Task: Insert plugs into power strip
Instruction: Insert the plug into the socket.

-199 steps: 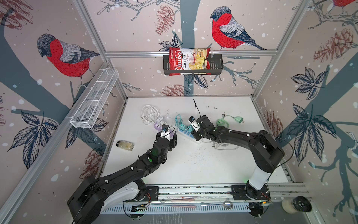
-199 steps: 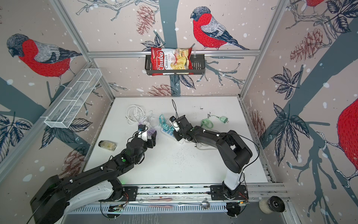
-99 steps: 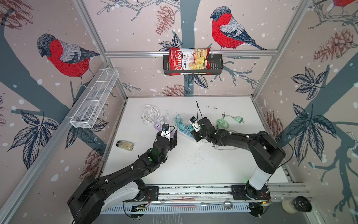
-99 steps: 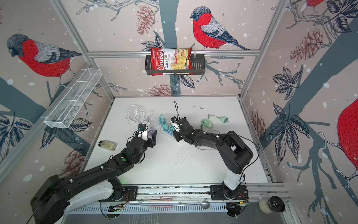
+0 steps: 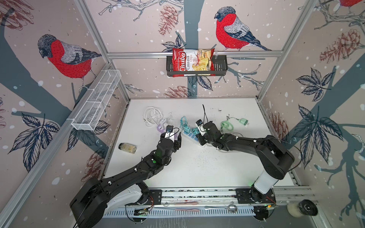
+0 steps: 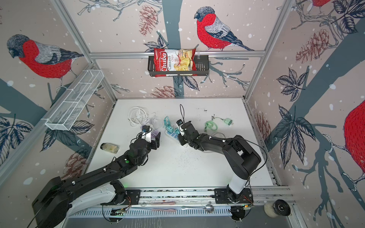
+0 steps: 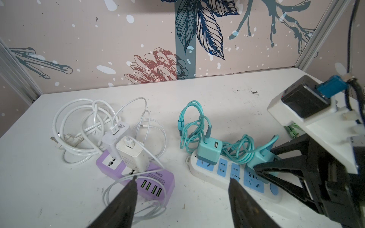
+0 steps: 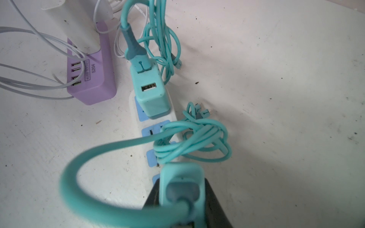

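A white power strip (image 7: 223, 175) with blue sockets lies mid-table, also visible in a top view (image 5: 190, 136). One teal plug (image 7: 209, 151) stands seated in its end socket. My right gripper (image 8: 181, 199) is shut on a second teal plug (image 8: 181, 177), held over the strip's other end (image 8: 147, 130); its prongs are hidden. My left gripper (image 7: 183, 180) hangs open and empty between the white strip and a purple strip (image 7: 158, 183). Two white plugs (image 7: 132, 154) sit in the purple strip. A mint green plug (image 5: 244, 120) lies loose at the back right.
A coil of white cord (image 5: 152, 116) lies behind the purple strip. A small jar (image 5: 127, 148) rests near the left wall. A white wire basket (image 5: 96, 102) hangs on the left wall. At the back, a black basket (image 5: 221, 65) holds a chips bag (image 5: 192, 62).
The right arm has shifted slightly over the white strip with the teal plug still gripped. The left arm has not moved.
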Controlling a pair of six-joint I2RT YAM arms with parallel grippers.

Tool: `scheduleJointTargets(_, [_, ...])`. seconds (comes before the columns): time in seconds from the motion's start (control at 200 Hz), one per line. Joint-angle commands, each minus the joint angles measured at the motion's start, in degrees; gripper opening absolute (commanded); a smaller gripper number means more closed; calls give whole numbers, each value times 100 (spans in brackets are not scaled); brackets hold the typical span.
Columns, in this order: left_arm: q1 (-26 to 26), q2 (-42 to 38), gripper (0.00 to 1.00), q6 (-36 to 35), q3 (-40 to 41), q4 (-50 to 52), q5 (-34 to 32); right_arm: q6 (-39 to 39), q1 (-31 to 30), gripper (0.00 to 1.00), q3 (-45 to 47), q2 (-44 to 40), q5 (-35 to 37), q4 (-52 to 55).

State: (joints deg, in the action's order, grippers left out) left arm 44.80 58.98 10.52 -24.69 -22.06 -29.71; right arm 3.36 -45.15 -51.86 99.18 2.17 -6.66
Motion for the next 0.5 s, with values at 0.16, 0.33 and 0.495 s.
scheduleJointTargets(0.16, [-6, -72, 72, -55, -10, -266, 96, 741, -232, 0, 141, 239, 584, 2544])
scheduleJointTargets(0.33, [-8, -110, 72, -147, -3, -258, 92, 1110, -456, 0, 76, 131, 785, 2686])
scheduleJointTargets(0.495, [-6, -235, 72, -111, 121, -390, 137, 944, -559, 0, 120, 241, 577, 2637])
